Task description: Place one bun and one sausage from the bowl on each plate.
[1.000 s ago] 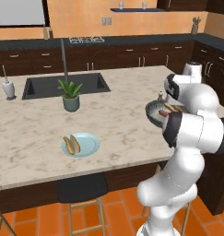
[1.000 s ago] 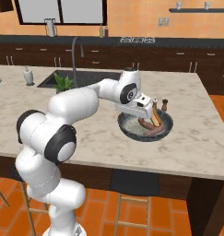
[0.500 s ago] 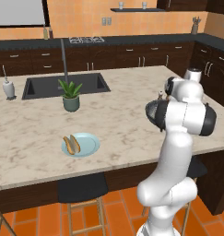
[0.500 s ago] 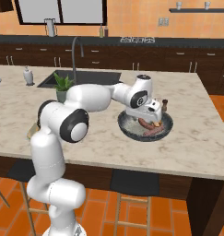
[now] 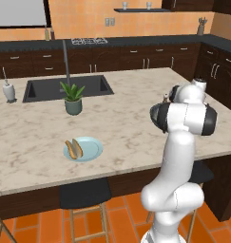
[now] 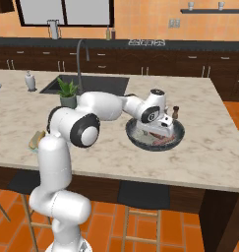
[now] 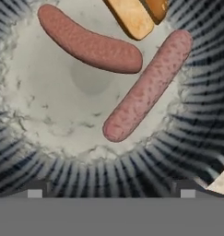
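The dark ribbed bowl [image 6: 176,139] sits on the marble counter right of the sink. My gripper [image 6: 159,131] hangs low over it, open and holding nothing. Looking down from the hand, my gripper [image 7: 111,193] is above the bowl's wall [image 7: 191,138], with its fingertips [image 7: 35,191] wide apart. Two sausages lie on the speckled floor: one [image 7: 148,85] slants up to the right, the other [image 7: 88,44] is at the upper left. A bun [image 7: 129,16] shows at the top edge. A light blue plate [image 5: 91,151] near the front edge carries a bun.
A potted plant [image 5: 73,99] stands by the sink [image 5: 67,88], whose tall faucet rises behind it. A soap dispenser [image 5: 9,90] is at the far left. A small shaker [image 6: 175,112] stands just behind the bowl. Stools [image 5: 83,194] sit under the counter's front edge.
The arm has swung its elbow out and the hand has come down closer over the bowl, now covering the buns in the right base view. The jaws stay open.
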